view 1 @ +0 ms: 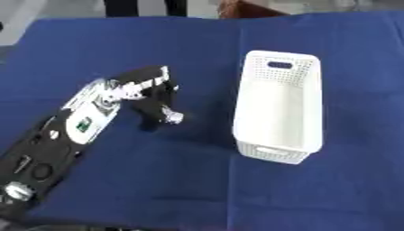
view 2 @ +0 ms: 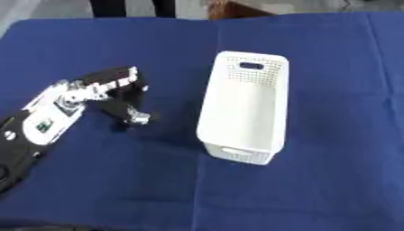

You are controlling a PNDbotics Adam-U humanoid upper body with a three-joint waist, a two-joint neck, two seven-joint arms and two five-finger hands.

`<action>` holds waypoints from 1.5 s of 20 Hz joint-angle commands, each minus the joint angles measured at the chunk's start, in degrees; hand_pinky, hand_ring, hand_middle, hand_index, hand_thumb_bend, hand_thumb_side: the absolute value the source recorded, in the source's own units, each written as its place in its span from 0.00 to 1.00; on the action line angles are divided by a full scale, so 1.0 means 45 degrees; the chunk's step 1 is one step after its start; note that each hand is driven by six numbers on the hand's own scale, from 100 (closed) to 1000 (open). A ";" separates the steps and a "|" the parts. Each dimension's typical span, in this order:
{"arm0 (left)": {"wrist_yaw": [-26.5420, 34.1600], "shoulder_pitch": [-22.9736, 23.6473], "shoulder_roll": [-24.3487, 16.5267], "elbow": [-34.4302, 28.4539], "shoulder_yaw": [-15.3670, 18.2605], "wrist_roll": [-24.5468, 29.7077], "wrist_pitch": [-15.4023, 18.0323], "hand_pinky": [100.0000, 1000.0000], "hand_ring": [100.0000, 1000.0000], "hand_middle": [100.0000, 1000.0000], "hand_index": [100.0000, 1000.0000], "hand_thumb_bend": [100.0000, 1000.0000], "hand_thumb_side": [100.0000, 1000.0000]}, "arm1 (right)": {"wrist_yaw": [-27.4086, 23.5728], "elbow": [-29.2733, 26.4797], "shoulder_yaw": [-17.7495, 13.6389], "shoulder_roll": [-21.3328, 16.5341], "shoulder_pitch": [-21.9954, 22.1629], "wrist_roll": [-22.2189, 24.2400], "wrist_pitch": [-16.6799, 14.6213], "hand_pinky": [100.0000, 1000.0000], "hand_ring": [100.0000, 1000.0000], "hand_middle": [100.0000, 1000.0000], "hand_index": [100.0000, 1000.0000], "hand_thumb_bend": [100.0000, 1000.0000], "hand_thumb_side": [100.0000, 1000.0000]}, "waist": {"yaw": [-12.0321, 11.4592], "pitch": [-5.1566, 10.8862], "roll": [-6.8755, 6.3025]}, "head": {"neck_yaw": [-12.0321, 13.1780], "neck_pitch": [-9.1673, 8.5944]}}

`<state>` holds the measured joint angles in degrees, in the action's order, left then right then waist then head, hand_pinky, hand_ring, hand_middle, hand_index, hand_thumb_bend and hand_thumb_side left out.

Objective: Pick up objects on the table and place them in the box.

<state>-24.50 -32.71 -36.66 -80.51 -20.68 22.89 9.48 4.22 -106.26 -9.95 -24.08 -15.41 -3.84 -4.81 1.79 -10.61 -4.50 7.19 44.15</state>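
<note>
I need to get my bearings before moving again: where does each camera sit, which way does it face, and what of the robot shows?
Left eye view: in the head, looking down at the blue cloth and the white perforated basket; the left arm enters from lower left, left hand over the cloth.
Right eye view: beside it, looking down the same way; the scene sits further left, so less of the arm shows.
Shared: basket, cloth, left hand. The right hand shows in neither view.
</note>
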 commanded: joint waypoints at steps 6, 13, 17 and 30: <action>0.0266 -0.0388 -0.0607 -0.0409 0.0013 0.0147 -0.0065 0.00 0.00 0.00 0.00 0.51 0.54 | 0.0030 -0.0165 -0.0130 -0.0383 -0.0019 -0.0051 -0.0021 0.56 0.68 0.79 0.94 0.00 0.77 | -0.0028 0.0263 0.0039 | 0.0011 -0.0007; 0.0301 -0.0398 -0.0642 -0.0526 0.0110 -0.0187 -0.0187 0.00 0.00 0.00 0.00 0.49 0.55 | 0.0033 -0.0167 -0.0139 -0.0389 -0.0014 -0.0053 -0.0025 0.56 0.68 0.79 0.94 0.00 0.77 | -0.0044 0.0275 0.0032 | -0.0010 -0.0007; 0.0353 -0.0406 -0.0604 -0.0614 0.0209 -0.0685 -0.0584 0.00 0.00 0.00 0.00 0.47 0.57 | 0.0037 -0.0168 -0.0148 -0.0387 -0.0010 -0.0060 -0.0023 0.56 0.68 0.79 0.94 0.00 0.77 | -0.0048 0.0287 0.0035 | -0.0027 -0.0007; 0.0501 -0.0533 -0.0609 -0.1383 0.0142 -0.3255 -0.2905 0.00 0.00 0.00 0.00 0.44 0.59 | 0.0048 -0.0163 -0.0145 -0.0400 -0.0013 -0.0059 -0.0017 0.56 0.68 0.79 0.94 0.00 0.77 | -0.0044 0.0339 0.0024 | -0.0101 -0.0007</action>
<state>-22.62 -34.08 -37.59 -85.50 -20.48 8.33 -3.30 4.23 -106.25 -10.26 -24.30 -15.38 -3.89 -4.79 1.63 -10.27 -4.52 7.12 44.15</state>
